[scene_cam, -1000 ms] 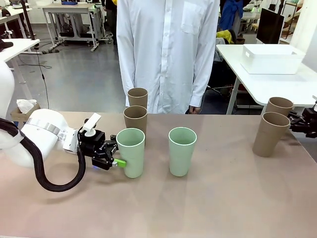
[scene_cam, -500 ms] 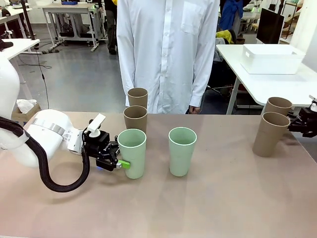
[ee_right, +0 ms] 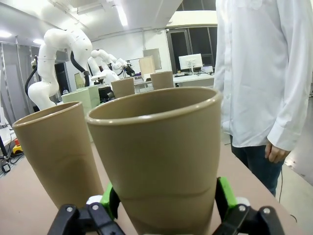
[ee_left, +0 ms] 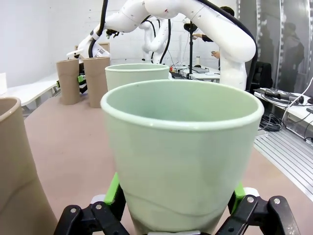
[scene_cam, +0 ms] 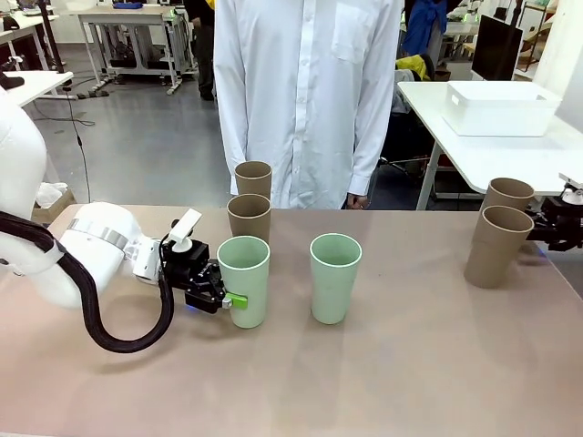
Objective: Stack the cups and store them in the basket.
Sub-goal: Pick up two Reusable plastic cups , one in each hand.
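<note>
Each arm holds one cup low, ready to stack.
The left gripper (scene_cam: pixel 228 296) is clenched on a mint cup (scene_cam: pixel 244 280), the right gripper (ee_right: pixel 167 198) on a tan cup (ee_right: pixel 154 156); I think the low grip keeps rims free for nesting. Wrist views show pads (ee_left: pixel 112 191) pressing both sides; the front view shows the basket (scene_cam: pixel 501 123) well apart, on the side table (scene_cam: pixel 537 164).

The tan table (scene_cam: pixel 410 364) carries six upright cups. Near its far edge, left of centre, stands the far brown cup (scene_cam: pixel 253 178), with the second brown cup (scene_cam: pixel 249 218) just in front. Toward the middle stand the left mint cup (scene_cam: pixel 244 280) and the right mint cup (scene_cam: pixel 334 278), apart. By the right edge, the rear right brown cup (scene_cam: pixel 508 195) and the front right brown cup (scene_cam: pixel 496 246) stand one behind the other.
</note>
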Available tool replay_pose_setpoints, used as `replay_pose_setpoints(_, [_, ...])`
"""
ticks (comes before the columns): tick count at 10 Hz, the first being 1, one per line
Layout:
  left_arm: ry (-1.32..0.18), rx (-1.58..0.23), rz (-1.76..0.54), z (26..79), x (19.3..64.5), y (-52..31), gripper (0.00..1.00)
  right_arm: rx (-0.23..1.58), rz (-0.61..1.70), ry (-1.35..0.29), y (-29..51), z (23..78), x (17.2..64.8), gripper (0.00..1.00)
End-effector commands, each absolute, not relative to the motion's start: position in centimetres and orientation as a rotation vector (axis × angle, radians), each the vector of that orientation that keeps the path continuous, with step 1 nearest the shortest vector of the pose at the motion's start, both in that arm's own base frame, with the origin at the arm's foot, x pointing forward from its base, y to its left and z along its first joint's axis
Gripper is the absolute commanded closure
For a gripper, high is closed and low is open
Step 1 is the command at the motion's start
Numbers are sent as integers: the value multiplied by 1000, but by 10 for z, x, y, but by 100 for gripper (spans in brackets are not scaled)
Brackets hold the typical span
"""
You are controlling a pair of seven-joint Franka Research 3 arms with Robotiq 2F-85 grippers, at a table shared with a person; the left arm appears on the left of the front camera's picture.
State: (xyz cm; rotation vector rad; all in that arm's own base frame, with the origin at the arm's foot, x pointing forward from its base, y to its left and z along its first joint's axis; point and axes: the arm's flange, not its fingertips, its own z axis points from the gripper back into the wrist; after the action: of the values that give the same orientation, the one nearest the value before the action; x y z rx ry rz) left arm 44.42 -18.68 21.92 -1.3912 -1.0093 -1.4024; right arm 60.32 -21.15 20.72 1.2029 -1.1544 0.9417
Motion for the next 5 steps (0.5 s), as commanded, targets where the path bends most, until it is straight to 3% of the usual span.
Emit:
replay_pose_setpoints(1, [-1066,-1400,-1413,212,440,-195,0,1213,886,-1169,-202,214,602,0])
replay_pose_setpoints(5, [-1080,-1399,-1411,213,441,-194,0,1229,898,-1173,-199,214,605,0])
